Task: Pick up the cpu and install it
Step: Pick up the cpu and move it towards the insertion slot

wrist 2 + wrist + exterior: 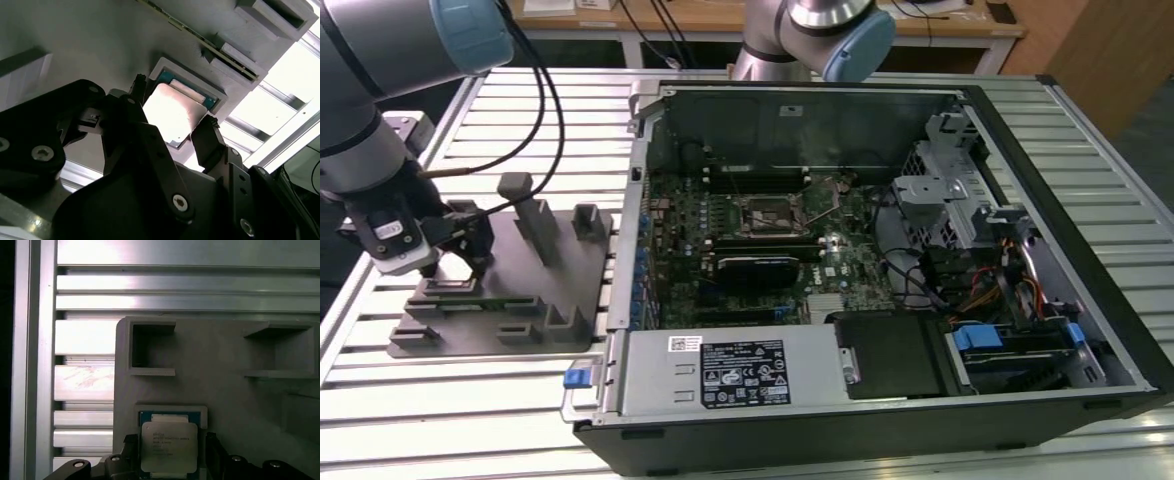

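I'm at the pick-up step. In the exterior view my gripper (458,268) hangs low over the grey fixture block (520,325), at the block's end farthest from the computer case (854,130). In the first wrist view the cpu (169,447) lies flat in the block's square pocket. The fingers (131,454) stand wide open, one just beside each edge, and as far as I can judge they are not yet clamped. This grasp calls for an even squeeze on both edges. The motherboard socket (767,212) sits well apart from the block, inside the case.
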Robot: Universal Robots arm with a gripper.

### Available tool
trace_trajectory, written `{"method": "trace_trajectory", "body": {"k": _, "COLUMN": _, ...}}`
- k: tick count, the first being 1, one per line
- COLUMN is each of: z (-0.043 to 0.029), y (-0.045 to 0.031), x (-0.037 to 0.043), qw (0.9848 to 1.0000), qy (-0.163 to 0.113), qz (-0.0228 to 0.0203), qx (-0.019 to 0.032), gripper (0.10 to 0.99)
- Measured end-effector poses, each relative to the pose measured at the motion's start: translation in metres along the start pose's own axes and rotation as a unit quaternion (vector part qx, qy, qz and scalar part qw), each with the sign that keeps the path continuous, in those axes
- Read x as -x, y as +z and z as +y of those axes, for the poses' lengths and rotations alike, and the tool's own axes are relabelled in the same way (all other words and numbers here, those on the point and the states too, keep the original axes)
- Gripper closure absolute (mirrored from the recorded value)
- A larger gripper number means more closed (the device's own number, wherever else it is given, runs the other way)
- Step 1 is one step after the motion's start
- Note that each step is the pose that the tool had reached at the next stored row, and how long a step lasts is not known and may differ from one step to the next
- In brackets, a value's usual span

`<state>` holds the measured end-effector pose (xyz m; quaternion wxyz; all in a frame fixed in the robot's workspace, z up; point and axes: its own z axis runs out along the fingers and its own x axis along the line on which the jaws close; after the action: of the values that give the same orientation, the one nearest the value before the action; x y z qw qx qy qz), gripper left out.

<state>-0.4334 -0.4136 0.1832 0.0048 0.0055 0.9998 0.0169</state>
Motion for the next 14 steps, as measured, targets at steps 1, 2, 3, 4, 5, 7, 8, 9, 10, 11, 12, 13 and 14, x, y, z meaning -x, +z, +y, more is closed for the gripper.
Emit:
{"method": "trace_trajectory", "body": {"k": 1, "z": 0.0, "y": 0.0, "x": -0.0004, "qw": 1.0, "qy": 0.0, "qz": 0.0001, "qx": 0.0, "gripper": 0.439}}
{"method": "trace_trajectory", "body": {"k": 2, "z": 0.0, "y": 0.0001, "x": -0.0008, "qw": 1.0, "qy": 0.0, "qz": 0.0002, "qx": -0.0001, "gripper": 0.439}}
{"method": "trace_trajectory", "body": {"k": 3, "z": 0.0, "y": 0.0002, "x": -0.0011, "qw": 1.0, "qy": 0.0, "qz": 0.0001, "qx": 0.0, "gripper": 0.439}}
{"method": "trace_trajectory", "body": {"k": 4, "z": 0.0, "y": 0.0002, "x": -0.0014, "qw": 1.0, "qy": 0.0, "qz": 0.0001, "qx": 0.0, "gripper": 0.439}}
{"method": "trace_trajectory", "body": {"k": 5, "z": 0.0, "y": 0.0002, "x": -0.0015, "qw": 1.0, "qy": 0.0, "qz": 0.0001, "qx": 0.0, "gripper": 0.439}}
{"method": "trace_trajectory", "body": {"k": 7, "z": 0.0, "y": 0.0002, "x": -0.0015, "qw": 1.0, "qy": 0.0, "qz": 0.0001, "qx": 0.0, "gripper": 0.439}}
{"method": "trace_trajectory", "body": {"k": 8, "z": 0.0, "y": 0.0003, "x": -0.0016, "qw": 1.0, "qy": 0.0, "qz": 0.0001, "qx": 0.0, "gripper": 0.439}}
{"method": "trace_trajectory", "body": {"k": 9, "z": 0.0, "y": 0.0003, "x": -0.0017, "qw": 1.0, "qy": 0.0, "qz": 0.0001, "qx": 0.0, "gripper": 0.439}}
{"method": "trace_trajectory", "body": {"k": 10, "z": 0.0, "y": 0.0003, "x": -0.0016, "qw": 1.0, "qy": 0.0, "qz": 0.0, "qx": 0.0, "gripper": 0.439}}
{"method": "trace_trajectory", "body": {"k": 11, "z": 0.0, "y": 0.0003, "x": -0.0017, "qw": 1.0, "qy": 0.0, "qz": 0.0001, "qx": 0.0, "gripper": 0.439}}
{"method": "trace_trajectory", "body": {"k": 12, "z": 0.0, "y": 0.0003, "x": -0.0017, "qw": 1.0, "qy": 0.0, "qz": 0.0001, "qx": 0.0, "gripper": 0.439}}
{"method": "trace_trajectory", "body": {"k": 13, "z": 0.0, "y": 0.0003, "x": -0.0018, "qw": 1.0, "qy": 0.0, "qz": 0.0001, "qx": 0.0, "gripper": 0.451}}
{"method": "trace_trajectory", "body": {"k": 14, "z": -0.0001, "y": 0.0002, "x": -0.0018, "qw": 1.0, "qy": 0.0, "qz": 0.0001, "qx": -0.0001, "gripper": 0.518}}
